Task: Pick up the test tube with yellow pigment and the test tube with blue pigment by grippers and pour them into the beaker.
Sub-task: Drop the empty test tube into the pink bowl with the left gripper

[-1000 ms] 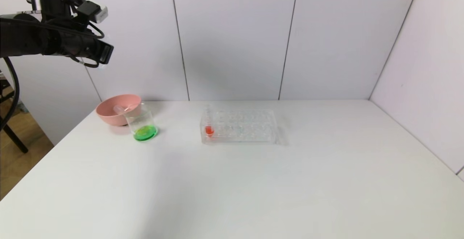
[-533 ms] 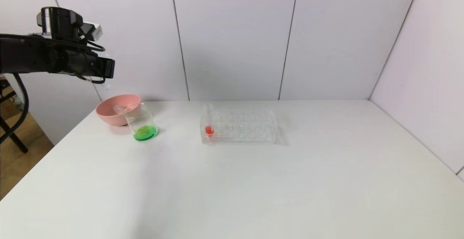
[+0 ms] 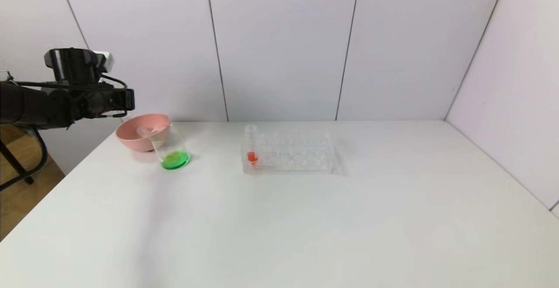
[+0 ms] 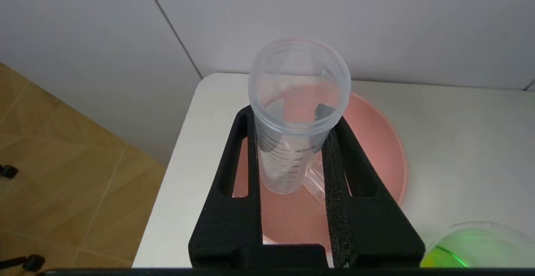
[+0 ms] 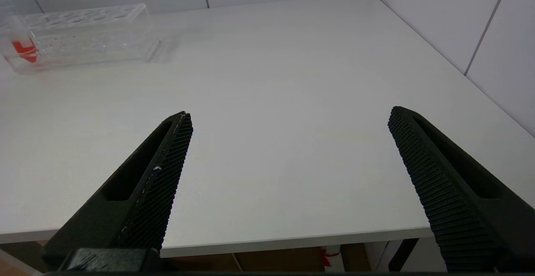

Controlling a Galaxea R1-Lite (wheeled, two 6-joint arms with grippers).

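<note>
The left claw [image 4: 292,142] grips an empty, light, slippery plastic tube [image 4: 297,113] around its upper barrel above the pink bowl [image 4: 376,150], beside the beaker [image 3: 171,150]. The right claw [image 5: 288,171] hangs open.

The pink bowl [image 3: 143,132] and the beaker [image 3: 171,150], close to each other, crowd the table's [image 3: 305,227] far left corner. The clear tube rack [image 3: 288,152] with a red-tipped tube [image 3: 251,146] stands mid-table toward the far edge. Between beaker and rack a lane lies open; the near half and the right side are bare.
</note>
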